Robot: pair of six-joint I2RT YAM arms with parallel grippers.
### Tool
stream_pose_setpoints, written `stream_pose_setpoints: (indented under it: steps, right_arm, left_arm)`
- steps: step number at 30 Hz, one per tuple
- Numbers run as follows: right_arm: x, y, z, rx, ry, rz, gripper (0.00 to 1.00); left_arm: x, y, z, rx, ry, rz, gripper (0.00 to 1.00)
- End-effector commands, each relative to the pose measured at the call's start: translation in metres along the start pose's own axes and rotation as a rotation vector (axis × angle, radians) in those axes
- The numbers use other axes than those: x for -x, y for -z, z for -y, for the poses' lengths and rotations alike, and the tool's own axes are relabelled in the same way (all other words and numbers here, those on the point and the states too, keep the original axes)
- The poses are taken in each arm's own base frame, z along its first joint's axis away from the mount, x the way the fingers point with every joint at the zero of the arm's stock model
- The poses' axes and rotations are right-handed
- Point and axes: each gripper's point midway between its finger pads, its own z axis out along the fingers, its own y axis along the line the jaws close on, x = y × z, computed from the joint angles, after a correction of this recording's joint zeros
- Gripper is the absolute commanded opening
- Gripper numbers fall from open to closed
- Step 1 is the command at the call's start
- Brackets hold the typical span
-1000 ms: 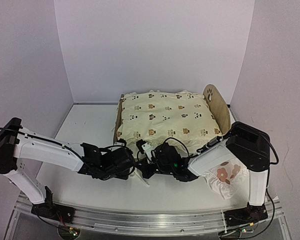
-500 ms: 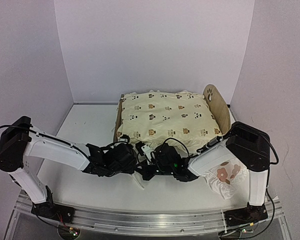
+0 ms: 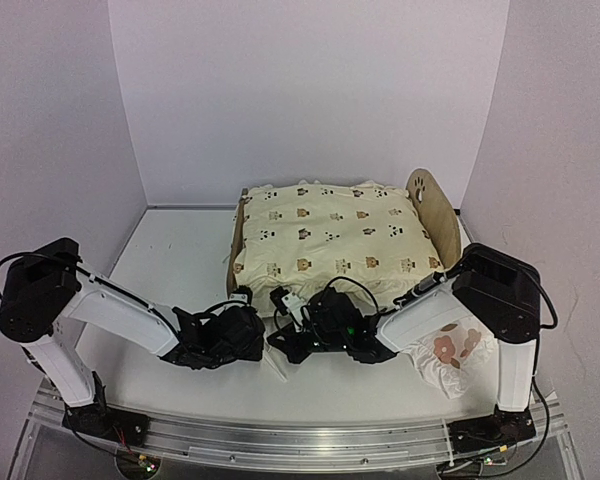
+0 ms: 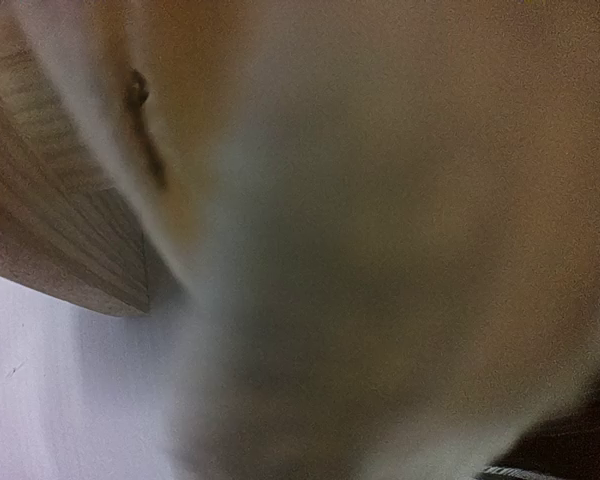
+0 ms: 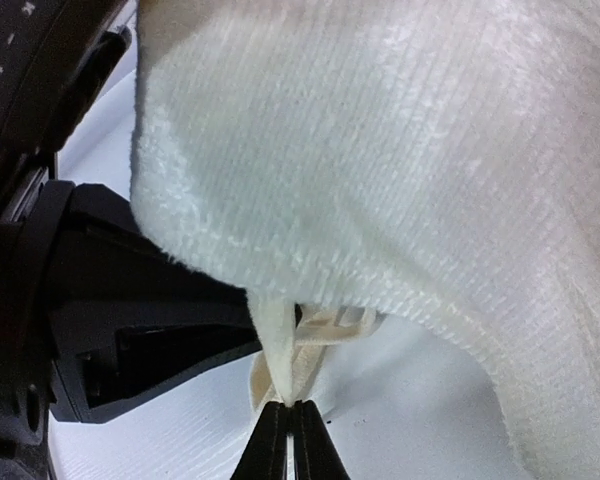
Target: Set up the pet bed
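A white table stands inside pale walls. The pet bed is far, right of centre, under a cream cushion; a flowered pillow lies near right. Only the right wrist view shows the right end effector closed on a tie string. The left end effector, at the bed's near edge, is closed; its wrist view is blurred, so what it holds I cannot tell.

Top external: we look down from above and behind the arm bases over the worktop. Left wrist: pressed close against the cushion at its near edge. Right wrist: equally close, facing the tie string; all three share that edge.
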Motion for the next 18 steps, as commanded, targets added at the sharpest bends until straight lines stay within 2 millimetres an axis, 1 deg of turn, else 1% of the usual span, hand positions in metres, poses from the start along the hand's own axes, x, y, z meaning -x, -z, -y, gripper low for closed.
stream_pose_setpoints:
  steps: [1, 5, 6, 8, 11, 14, 18]
  right_arm:
    - [0.02, 0.016, -0.007, 0.005, 0.042, 0.024, 0.09]
    - [0.023, 0.026, -0.012, 0.014, 0.053, 0.013, 0.19]
    - [0.024, 0.029, -0.011, 0.007, 0.054, 0.016, 0.21]
    - [0.028, 0.036, -0.007, -0.025, 0.059, 0.025, 0.2]
    - [0.029, 0.041, 0.012, -0.139, 0.086, 0.026, 0.17]
    - [0.022, 0.04, 0.035, -0.255, 0.128, 0.009, 0.13]
    - [0.014, 0.032, 0.05, -0.301, 0.151, -0.018, 0.12]
  left_arm:
    - [0.011, -0.002, 0.011, -0.064, 0.034, 0.054, 0.0]
    - [0.008, -0.005, 0.013, -0.07, 0.026, 0.054, 0.0]
    - [0.008, -0.006, 0.013, -0.07, 0.025, 0.054, 0.0]
    - [0.008, -0.006, 0.013, -0.072, 0.022, 0.054, 0.0]
    - [0.008, -0.006, 0.012, -0.073, 0.021, 0.056, 0.0]
    - [0.007, -0.006, 0.012, -0.073, 0.019, 0.056, 0.0]
    - [0.006, -0.005, 0.01, -0.07, 0.017, 0.054, 0.0]
